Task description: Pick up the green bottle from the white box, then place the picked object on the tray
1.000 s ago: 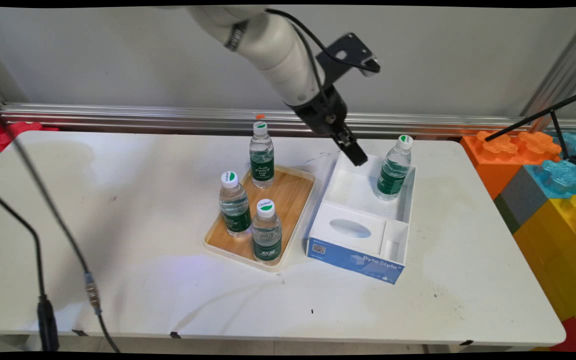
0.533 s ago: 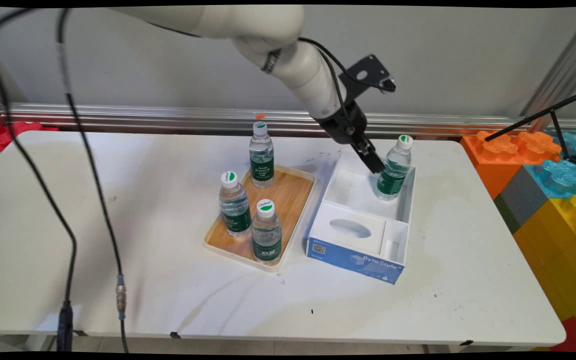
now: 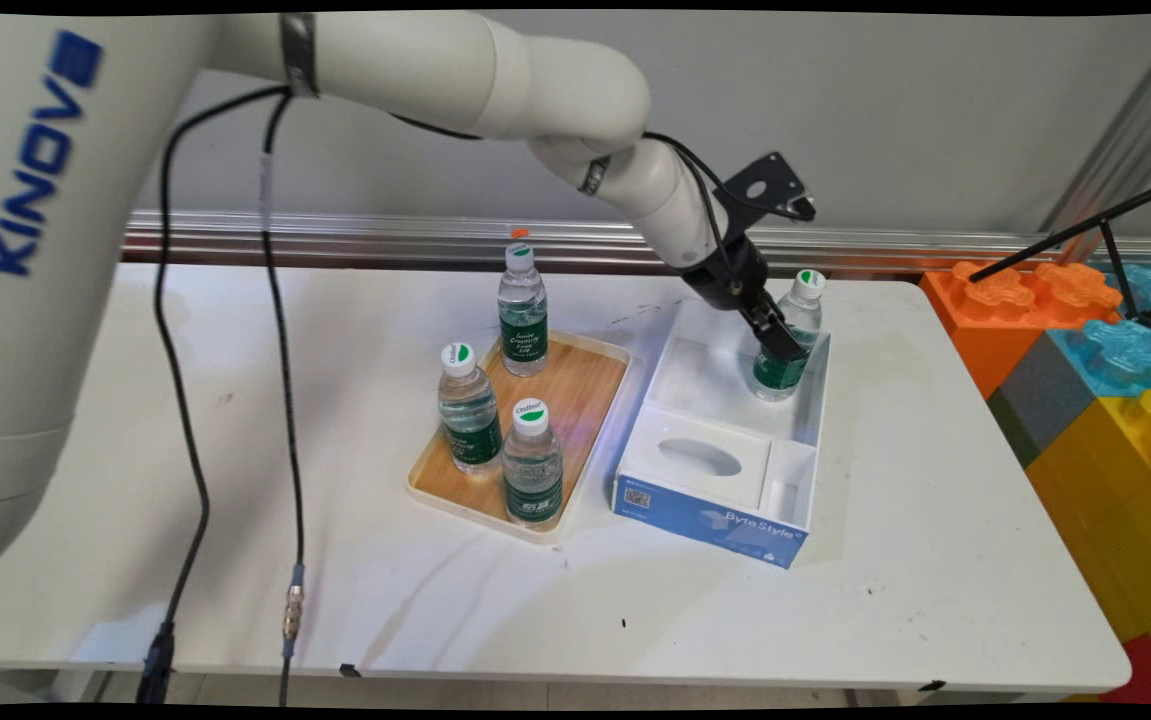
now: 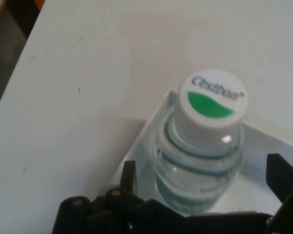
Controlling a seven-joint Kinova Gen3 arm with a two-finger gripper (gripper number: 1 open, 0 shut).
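Note:
A small clear water bottle (image 3: 807,300) with a green label and a white cap stands upright in the far right corner of a white box (image 3: 710,520) with a blue front. My gripper (image 3: 781,342) leans down from the upper left and reaches the bottle's body at its green label. In the hand view the bottle (image 4: 210,126) stands between my two fingers (image 4: 129,175). The gripper (image 4: 205,173) is open, with a gap on each side of the bottle. The bottle's base is hidden behind the linkage.
A wooden tray (image 3: 580,385) with a cream rim lies left of the box and holds three more upright bottles (image 3: 523,310) (image 3: 468,405) (image 3: 533,465). Large coloured blocks (image 3: 1085,340) stand off the table's right end. Black cables (image 3: 280,400) hang at the left.
My gripper has moved down and to the right, from above the box's far left corner to the bottle in the box, which now stands between its fingers. No bottle has moved.

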